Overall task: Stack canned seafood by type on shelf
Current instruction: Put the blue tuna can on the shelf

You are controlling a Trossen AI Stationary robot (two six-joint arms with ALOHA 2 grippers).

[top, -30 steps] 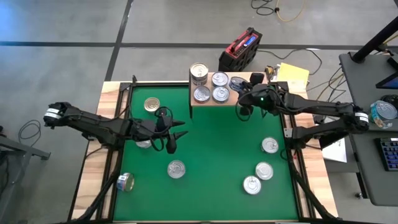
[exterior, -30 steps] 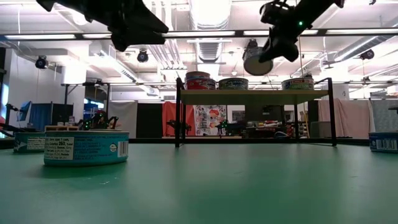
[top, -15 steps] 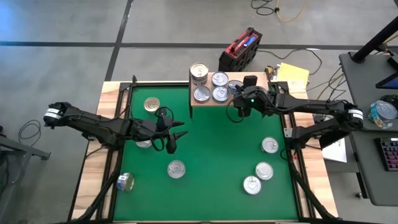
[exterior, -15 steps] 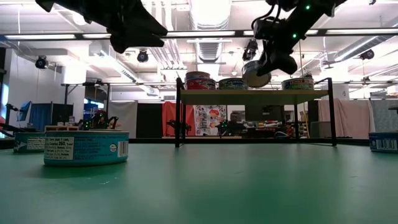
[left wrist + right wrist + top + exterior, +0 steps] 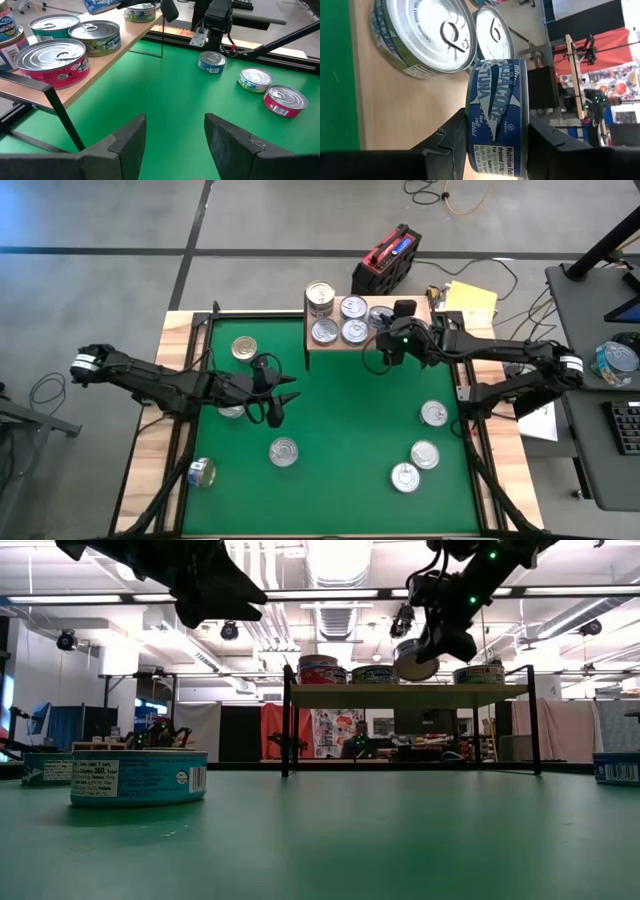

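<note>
The shelf is a light-wood board on thin black legs at the mat's far edge. Silver-topped cans stand on it, with a stack of two at its left end. My right gripper is shut on a blue tuna can just over the board's right part. My left gripper hangs open over the mat's left half, nothing between its fingers. More cans lie on the green mat. My right gripper pinches the blue tuna can by its two flat ends between its two fingers; the labelled side wall faces the wrist camera. The fingers come from the table's right, slanting down. The can sits tilted, a little above the board.
On the mat's right stand three cans. A gold-topped can and one on its side lie at the left. A blue-labelled can stands close to the low camera. A red case lies behind the shelf.
My right gripper has sunk and gone a little toward the table's left with the blue can, bringing it from well above the shelf down to just over the board; the can has tipped flatter. It has moved only slowly for the last half second.
</note>
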